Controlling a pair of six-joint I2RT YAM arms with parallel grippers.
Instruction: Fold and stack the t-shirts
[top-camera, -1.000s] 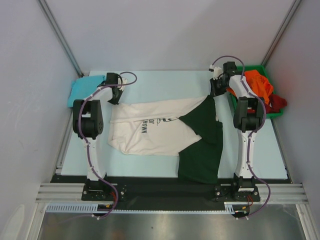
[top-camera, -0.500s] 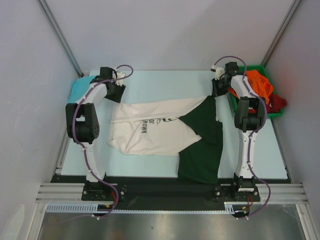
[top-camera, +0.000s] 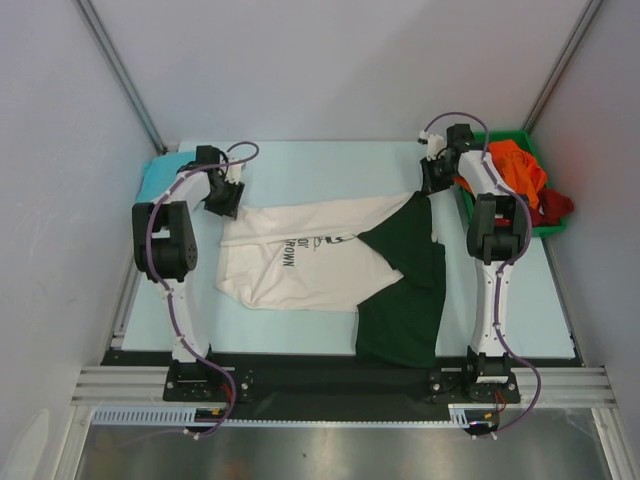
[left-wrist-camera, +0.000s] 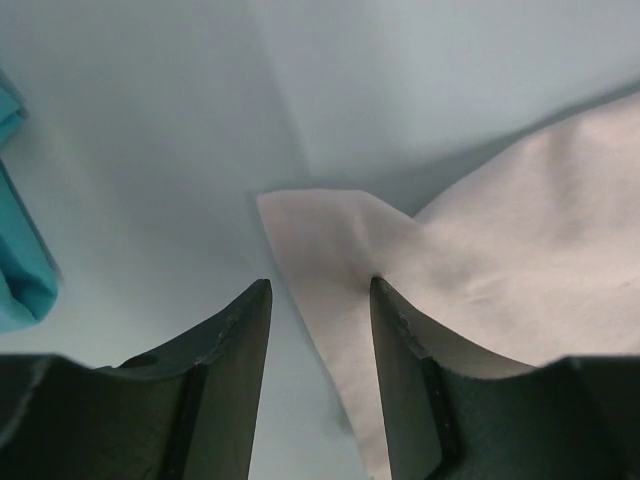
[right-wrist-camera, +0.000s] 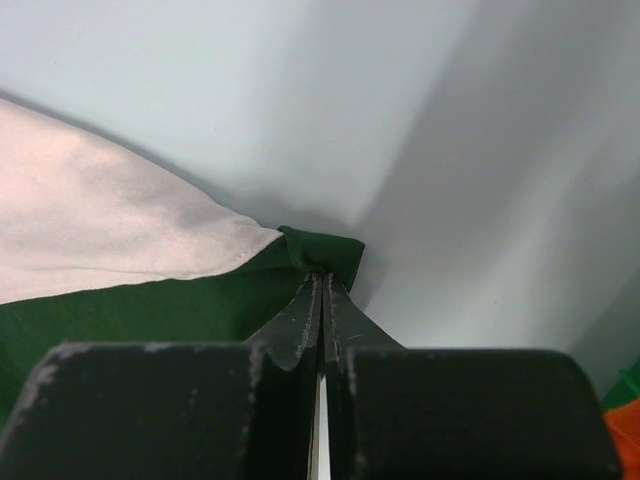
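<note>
A cream t-shirt with dark green sleeves (top-camera: 310, 255) lies spread on the table, print up. My left gripper (top-camera: 222, 203) is open at its far left corner; in the left wrist view the cream corner (left-wrist-camera: 330, 240) lies between and just ahead of the fingers (left-wrist-camera: 410, 340). My right gripper (top-camera: 432, 180) is shut on the shirt's far right green corner (right-wrist-camera: 325, 252). A teal t-shirt (top-camera: 160, 180) lies folded at the far left, also in the left wrist view (left-wrist-camera: 20, 260). Orange (top-camera: 515, 165) and dark red (top-camera: 555, 208) t-shirts sit at the far right.
A green plastic bin (top-camera: 520, 225) at the far right holds the orange and dark red shirts. The enclosure walls stand close on both sides. A black strip runs along the table's near edge (top-camera: 330, 375).
My left gripper was raised half a second ago and has come back to the cream shirt's far left corner. The right gripper has stayed put.
</note>
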